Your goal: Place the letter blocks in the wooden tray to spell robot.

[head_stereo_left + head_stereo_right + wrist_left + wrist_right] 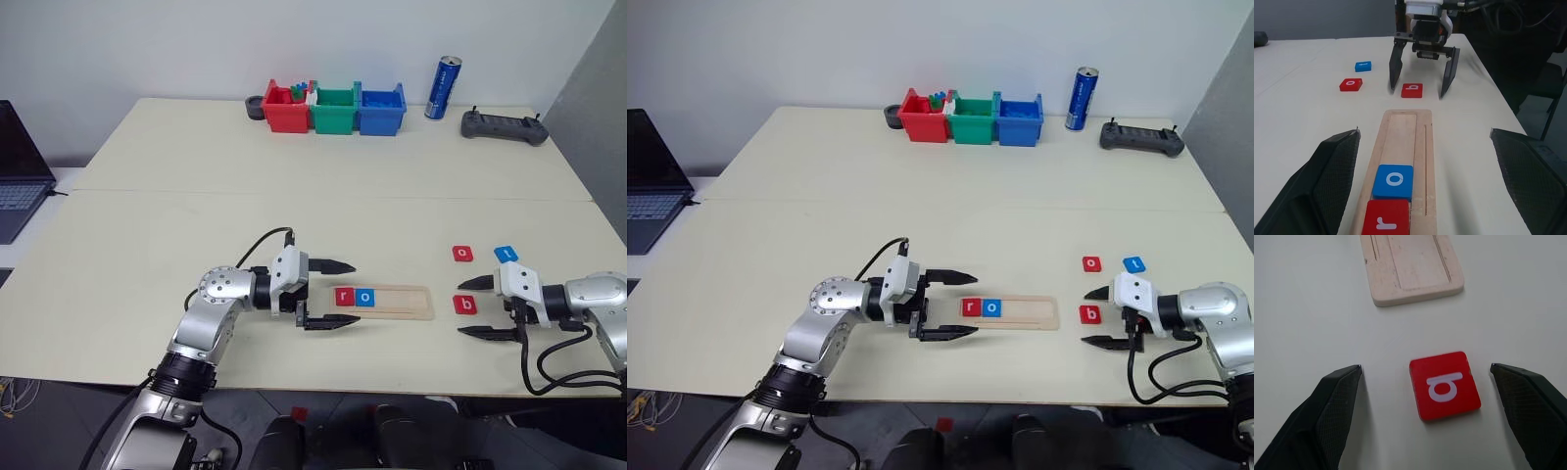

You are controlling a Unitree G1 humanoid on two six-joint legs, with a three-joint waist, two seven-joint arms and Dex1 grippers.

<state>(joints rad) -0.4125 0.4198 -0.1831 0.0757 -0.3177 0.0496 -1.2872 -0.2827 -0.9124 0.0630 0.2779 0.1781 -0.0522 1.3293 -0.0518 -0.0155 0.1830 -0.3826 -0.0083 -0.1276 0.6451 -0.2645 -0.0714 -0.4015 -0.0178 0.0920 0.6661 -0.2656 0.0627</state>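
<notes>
Right gripper (478,307): its two black fingers (1327,411) stand wide apart and hold nothing, with the red square letter block bearing a white "b" (1444,384) lying flat on the worktop between them, touched by neither. The fingers point along the worktop toward the near short end of the pale wooden tray (1410,269), whose long axis runs on in the same line, straight away from the fingertips. Just beyond the right gripper, on its far side, lie a red square block with a white "o" (462,254) and a blue square block (506,254), side by side and apart from the tray.

Left gripper (333,294): its fingers (1327,171) are also spread wide and empty, straddling the opposite end of the tray. In the groove between these fingers sit a red "r" block (1386,219) and, touching it on the side toward the right gripper, a blue "o" block (1394,181). The rest of the groove is bare wood.

The tray lies flat with its long axis running from one gripper to the other across the cream worktop (294,206). At the far edge stand red, green and blue plastic bins (335,110), a blue can (443,88) and a dark handheld controller (504,127).
</notes>
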